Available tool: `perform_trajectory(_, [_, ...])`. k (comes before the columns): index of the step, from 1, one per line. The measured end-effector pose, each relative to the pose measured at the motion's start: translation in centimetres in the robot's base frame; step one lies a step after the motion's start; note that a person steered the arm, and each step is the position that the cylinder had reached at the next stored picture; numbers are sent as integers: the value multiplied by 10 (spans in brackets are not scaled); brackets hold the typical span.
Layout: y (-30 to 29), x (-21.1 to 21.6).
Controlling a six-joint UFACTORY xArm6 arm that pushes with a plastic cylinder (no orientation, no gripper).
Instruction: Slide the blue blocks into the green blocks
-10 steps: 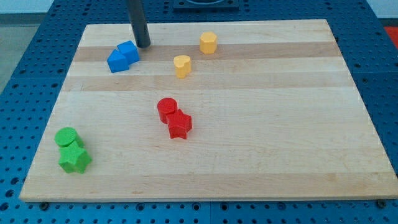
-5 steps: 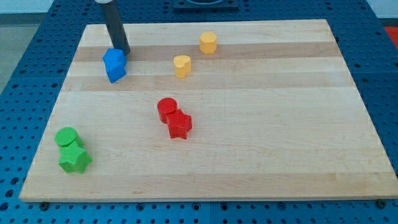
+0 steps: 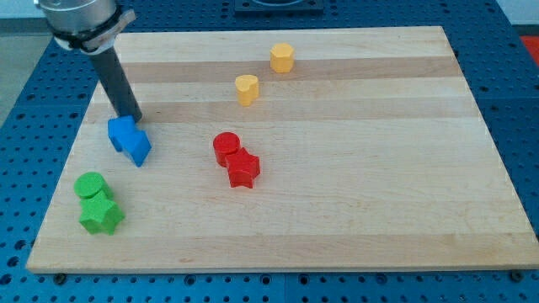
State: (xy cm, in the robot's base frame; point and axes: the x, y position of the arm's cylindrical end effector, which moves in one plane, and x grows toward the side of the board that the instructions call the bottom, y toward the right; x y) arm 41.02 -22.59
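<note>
- Right now my tip [image 3: 131, 117] touches top edge of blue blocks [image 3: 129, 140]; no jaws on rod.
- Green blocks [image 3: 97, 203] sit below-left of tip, apart from blue.

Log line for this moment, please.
my tip: behind blue blocks, touching | green blocks: below-left, gap remains | contact: not yet

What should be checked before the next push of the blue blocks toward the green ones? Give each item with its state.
1. My tip sits at the top edge of the blue blocks, opposite the green side: ok.
2. Blue blocks together as a pair: ok.
3. Green blocks together near the board's lower-left corner: ok.
4. Path between blue and green free of blocks: ok.
5. Red blocks off the path: ok.
6. Tip actually touching blue: cannot tell.
</note>
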Motion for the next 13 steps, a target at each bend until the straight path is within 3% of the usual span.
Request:
perform_trajectory(3, [-1, 78])
perform_trajectory(6, [50, 64])
perform_trajectory(7, [70, 82])
perform_trajectory(13, [65, 123])
